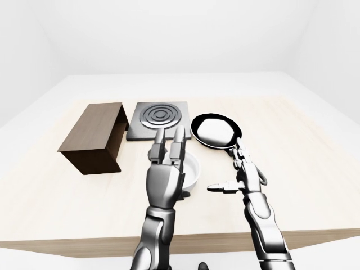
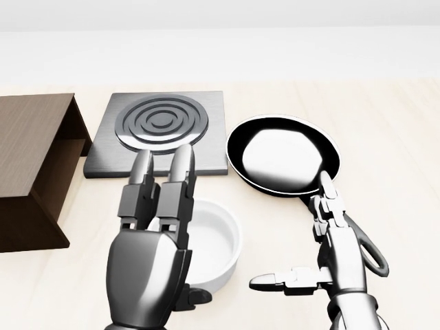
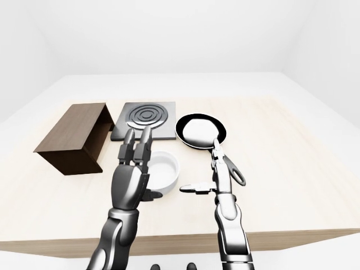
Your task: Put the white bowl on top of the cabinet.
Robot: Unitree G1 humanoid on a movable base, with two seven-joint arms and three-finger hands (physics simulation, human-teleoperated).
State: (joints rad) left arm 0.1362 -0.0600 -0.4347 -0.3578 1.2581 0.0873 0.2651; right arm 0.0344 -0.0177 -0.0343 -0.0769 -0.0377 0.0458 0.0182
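The white bowl [image 2: 218, 246] sits on the wooden table, low in the head view. My left hand [image 2: 172, 206] is open with its fingers stretched straight. It stands over the bowl's left part and hides it; I cannot tell whether it touches the bowl. My right hand [image 2: 302, 240] is open to the right of the bowl, fingers pointing up and thumb pointing left toward the bowl, apart from it. The dark brown cabinet [image 1: 93, 135], an open-sided box, stands at the left.
A black frying pan [image 2: 282, 155] lies up and right of the bowl, its handle [image 2: 368, 251] just right of my right hand. A grey burner plate [image 2: 161, 127] lies between cabinet and pan. The table's near edge [image 1: 315, 239] runs along the bottom.
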